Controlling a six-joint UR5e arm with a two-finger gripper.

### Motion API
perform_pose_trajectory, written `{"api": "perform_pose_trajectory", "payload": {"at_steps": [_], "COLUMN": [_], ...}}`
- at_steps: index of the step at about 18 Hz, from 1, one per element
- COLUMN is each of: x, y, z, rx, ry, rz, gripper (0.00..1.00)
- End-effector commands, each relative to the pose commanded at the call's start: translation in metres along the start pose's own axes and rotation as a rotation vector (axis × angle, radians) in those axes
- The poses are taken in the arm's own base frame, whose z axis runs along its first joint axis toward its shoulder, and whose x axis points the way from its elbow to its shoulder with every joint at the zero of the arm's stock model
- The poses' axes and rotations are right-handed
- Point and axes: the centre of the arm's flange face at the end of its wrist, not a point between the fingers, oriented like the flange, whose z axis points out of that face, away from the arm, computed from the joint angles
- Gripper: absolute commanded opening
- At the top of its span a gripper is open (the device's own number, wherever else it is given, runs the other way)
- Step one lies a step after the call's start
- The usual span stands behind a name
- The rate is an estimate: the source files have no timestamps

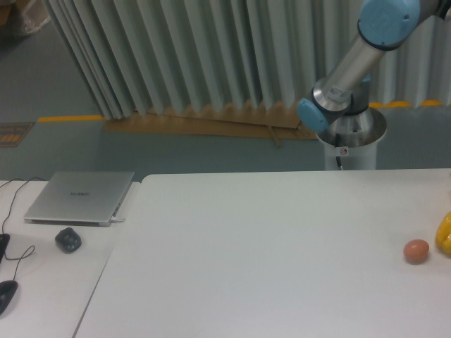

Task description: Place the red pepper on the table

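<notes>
The red pepper is out of view. The large white table (268, 253) fills the lower middle and right of the camera view. Only the arm's base and lower links (345, 91) show at the upper right, behind the table's far edge. The gripper itself is out of the frame.
A small orange-pink egg-like ball (416, 251) lies near the table's right edge, next to a yellow object (445, 234) cut off by the frame. A smaller white desk (49, 282) on the left holds a closed laptop (79, 198), a dark mouse (68, 240) and cables.
</notes>
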Motion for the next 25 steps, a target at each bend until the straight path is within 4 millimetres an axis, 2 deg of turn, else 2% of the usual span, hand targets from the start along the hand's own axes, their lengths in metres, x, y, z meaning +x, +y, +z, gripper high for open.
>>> {"api": "perform_pose_trajectory", "payload": {"at_steps": [4, 7, 9, 13, 17, 19, 20, 21, 23, 25], "x": [0.020, 0.042, 0.053, 0.077, 0.113, 0.121, 0.122, 0.122, 0.111, 0.104], "y": [-0.021, -0.055, -0.067, -0.109, -0.167, -0.174, -0.176, -0.173, -0.154, -0.136], "z": [-0.021, -0.035, -0.042, -0.042, -0.042, -0.049, -0.050, -0.047, -0.043, -0.040], "rx": [0.015, 0.050, 0.052, 0.015, -0.136, -0.113, -0.077, -0.058, -0.053, -0.039], "ry": [0.054, 0.093, 0.111, 0.142, 0.145, 0.151, 0.154, 0.160, 0.166, 0.168], "rz": [0.016, 0.046, 0.061, 0.134, 0.277, 0.273, 0.268, 0.265, 0.238, 0.207], "gripper": [0.44, 0.44, 0.44, 0.44, 0.44, 0.40, 0.44, 0.61, 0.98, 1.00]}}
